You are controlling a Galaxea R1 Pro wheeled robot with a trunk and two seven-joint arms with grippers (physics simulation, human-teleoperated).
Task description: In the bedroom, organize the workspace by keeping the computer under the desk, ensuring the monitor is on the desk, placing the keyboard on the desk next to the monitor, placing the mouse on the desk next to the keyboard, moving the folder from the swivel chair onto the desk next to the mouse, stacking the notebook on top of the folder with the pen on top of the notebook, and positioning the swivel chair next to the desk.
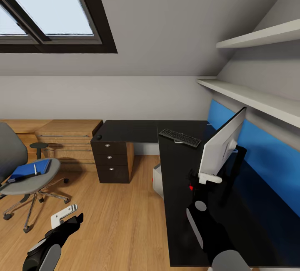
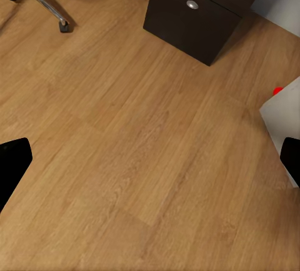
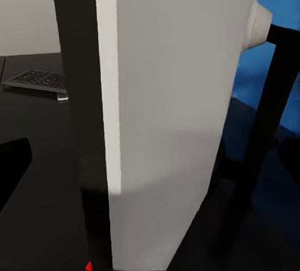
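Bedroom workspace, attic room with skylight [image 1: 46,8] and two wall shelves [image 1: 250,92].

Counter [image 1: 179,204]: black, L-shaped, with a three-drawer unit [image 1: 111,158] under its far leg; one drawer front with its round knob also shows in the left wrist view [image 2: 194,18].

Monitor [image 1: 221,144]: white-backed, upright on the counter near the blue wall panel [image 1: 266,154], seen edge-on. In the right wrist view its white casing [image 3: 169,108] stands very close ahead, with its dark stand post [image 3: 269,115] beside it.

Keyboard [image 1: 180,137]: black, flat on the counter, at the inner corner, well apart from the monitor; also seen in the right wrist view [image 3: 37,80].

Computer [image 1: 157,180]: pale grey case on the floor, partly tucked under the counter edge; a white corner with a red mark shows in the left wrist view [image 2: 284,115].

Swivel chair [image 1: 25,171]: grey, on the wooden floor [image 1: 116,225], well apart from the counter. On its seat lies a blue folder [image 1: 29,169]; a notebook cannot be told apart from it. A pale pen [image 1: 36,168] lies on top.

Mouse [image 1: 98,137]: small dark item at the counter's far left end, above the drawers.

Right hand [image 1: 204,178]: raised over the counter, at the monitor's lower edge; whether it is spread or pinching the casing cannot be told.

Left hand [image 1: 68,217]: low over the bare floor, fingers [image 2: 12,165] spread wide, holding nothing.

Background: low wooden cabinet [image 1: 68,137].
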